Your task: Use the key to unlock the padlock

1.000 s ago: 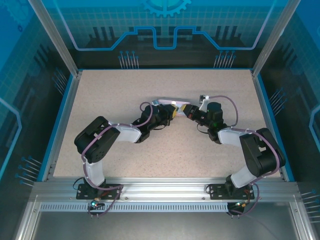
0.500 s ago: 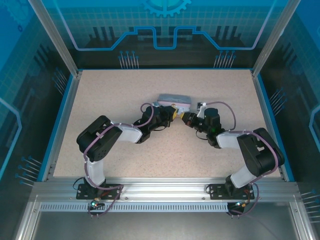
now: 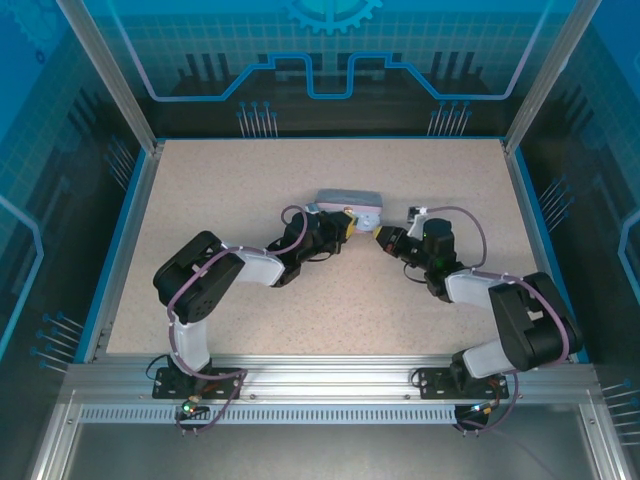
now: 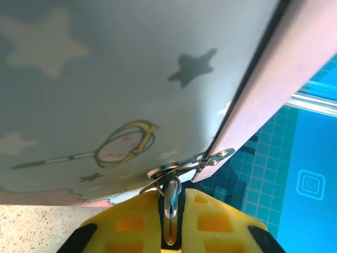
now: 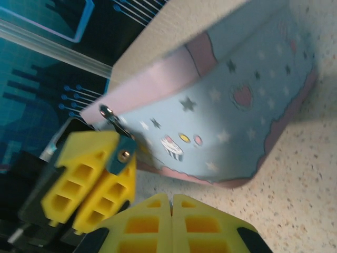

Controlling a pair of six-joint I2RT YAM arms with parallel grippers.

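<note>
The small bluish padlock [image 5: 121, 154] hangs from the hasp [image 4: 216, 157] of a pale blue tin [image 3: 348, 200]. My left gripper [image 3: 346, 227] is shut on it, and its brass keyhole end faces my right gripper. In the left wrist view the padlock [image 4: 171, 203] is a shiny sliver pinched between the yellow fingers [image 4: 131, 221], right under the tin [image 4: 131, 79]. My right gripper [image 3: 382, 238] sits a short way right of the left one, apart from the padlock. Its jaws [image 5: 171, 197] are pressed together, and the thin dark sliver at their tips looks like the key.
The tin [image 5: 247, 105] rests on the speckled table [image 3: 250, 180], just behind both grippers at the middle. Blue frame rails [image 3: 125, 230] and clear walls border the table on the left, back and right. Open table surface lies to the left, the right and the front.
My right gripper has drawn back to the right, away from the left gripper and the padlock. The tin has shifted slightly and lies flatter. The left gripper keeps its hold.
</note>
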